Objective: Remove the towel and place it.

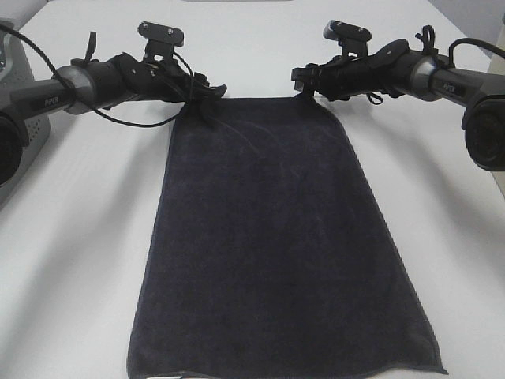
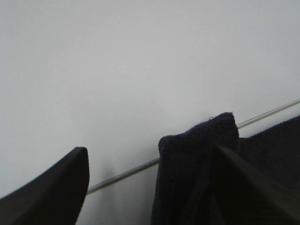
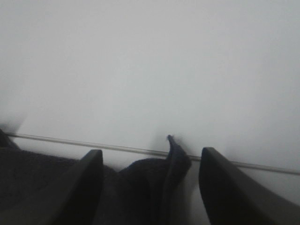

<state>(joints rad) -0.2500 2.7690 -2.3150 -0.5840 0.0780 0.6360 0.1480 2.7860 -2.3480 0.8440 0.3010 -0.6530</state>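
The dark charcoal towel [image 1: 268, 237] lies spread flat on the white table, its long side running from the front edge to the two grippers. My left gripper [image 1: 215, 92] is at the towel's far left corner, my right gripper [image 1: 304, 79] at its far right corner. In the left wrist view the gripper [image 2: 150, 154] stands wide open, with a raised towel corner [image 2: 197, 159] between the fingers, close to one of them. In the right wrist view the gripper [image 3: 151, 152] is open too, with a bunched towel corner [image 3: 145, 183] between the fingers.
A grey perforated basket [image 1: 35, 118] stands at the left edge of the table. A thin pale rod-like line runs behind the towel's corners in the left wrist view [image 2: 126, 173] and the right wrist view [image 3: 70, 140]. White table [image 1: 79, 237] surrounds the towel.
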